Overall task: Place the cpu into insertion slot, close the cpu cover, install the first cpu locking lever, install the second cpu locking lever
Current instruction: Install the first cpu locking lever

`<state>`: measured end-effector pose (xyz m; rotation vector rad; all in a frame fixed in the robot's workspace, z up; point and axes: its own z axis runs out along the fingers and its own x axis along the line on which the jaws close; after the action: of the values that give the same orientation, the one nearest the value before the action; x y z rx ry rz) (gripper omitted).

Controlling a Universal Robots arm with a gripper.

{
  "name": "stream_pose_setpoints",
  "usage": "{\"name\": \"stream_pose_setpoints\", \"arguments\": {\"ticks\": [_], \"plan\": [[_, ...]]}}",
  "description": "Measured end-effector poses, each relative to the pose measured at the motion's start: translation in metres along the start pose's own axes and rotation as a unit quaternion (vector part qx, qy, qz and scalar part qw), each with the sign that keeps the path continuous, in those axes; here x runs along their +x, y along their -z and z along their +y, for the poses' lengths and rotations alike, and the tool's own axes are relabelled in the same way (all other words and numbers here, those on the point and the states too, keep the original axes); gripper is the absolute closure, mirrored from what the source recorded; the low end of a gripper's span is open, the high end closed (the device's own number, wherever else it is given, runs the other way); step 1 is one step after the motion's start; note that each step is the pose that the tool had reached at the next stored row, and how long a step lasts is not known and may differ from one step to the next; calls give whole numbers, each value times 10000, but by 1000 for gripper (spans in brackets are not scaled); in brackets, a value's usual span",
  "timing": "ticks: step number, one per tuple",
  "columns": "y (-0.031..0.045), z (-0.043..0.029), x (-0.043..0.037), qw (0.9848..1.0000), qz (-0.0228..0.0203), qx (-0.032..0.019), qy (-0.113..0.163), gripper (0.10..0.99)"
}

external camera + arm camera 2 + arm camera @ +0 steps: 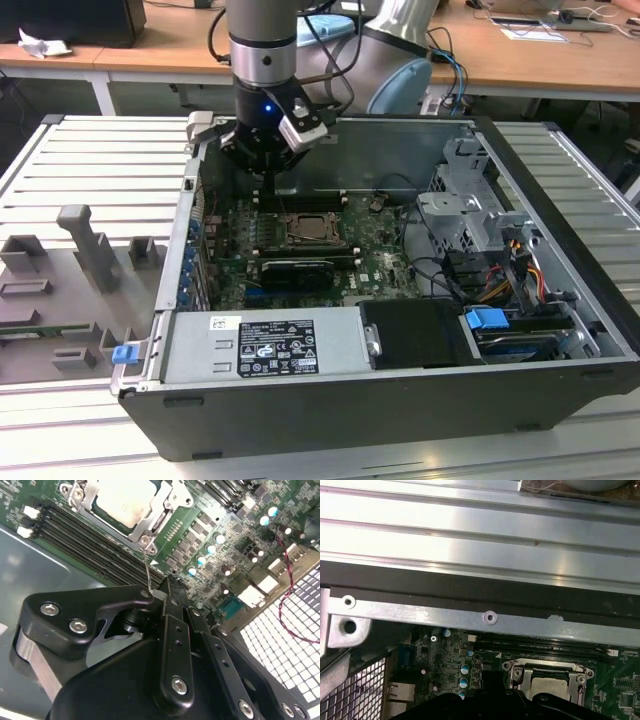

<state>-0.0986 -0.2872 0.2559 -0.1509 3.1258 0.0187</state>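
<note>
The cpu (125, 500) lies pale and silvery in the insertion slot (315, 230) on the green board (215, 510). The silver cpu cover (150, 527) is folded down around it, its window showing the chip. Both wrist views show this; the cpu (547, 685) sits inside the frame. A thin wire locking lever (148, 570) rises from the cover's corner into the tips of my gripper (157, 594), which looks shut on it. In the exterior view my gripper (270, 192) hangs over the board just behind the socket, near the case's back wall.
Long black memory slots (90, 535) run beside the socket. The case's metal wall (470, 615) is close behind my gripper. A power supply (265, 345), a drive cage (470, 215), a red-black cable (290, 565) and a white grille (285, 640) surround the board.
</note>
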Motion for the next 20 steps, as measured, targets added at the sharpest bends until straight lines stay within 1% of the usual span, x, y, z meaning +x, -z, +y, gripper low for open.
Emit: {"name": "stream_pose_setpoints", "arguments": {"ticks": [1, 3, 5, 6, 10, 12, 13, 14, 15, 16, 20], "plan": [[0, -2, -24, 10000, 0, 0, 0, 980], [-2, -10, -109, 10000, 0, 0, 0, 980], [-2, -14, -151, 10000, 0, 0, 0, 980], [-5, -20, -214, 10000, 0, 0, 0, 980], [-9, -30, -314, 10000, 1, 0, 1, 980], [-13, -38, -396, 10000, 1, 0, 1, 980], [-15, -44, -453, 10000, 1, 0, 0, 980], [-22, -46, -473, 10000, -6, -67, -7, 980], [-42, -47, -492, 9999, -17, -156, -59, 980], [-59, -48, -495, 9998, -18, -165, -71, 980], [-90, -49, -498, 9998, -16, -162, -79, 980]]}}
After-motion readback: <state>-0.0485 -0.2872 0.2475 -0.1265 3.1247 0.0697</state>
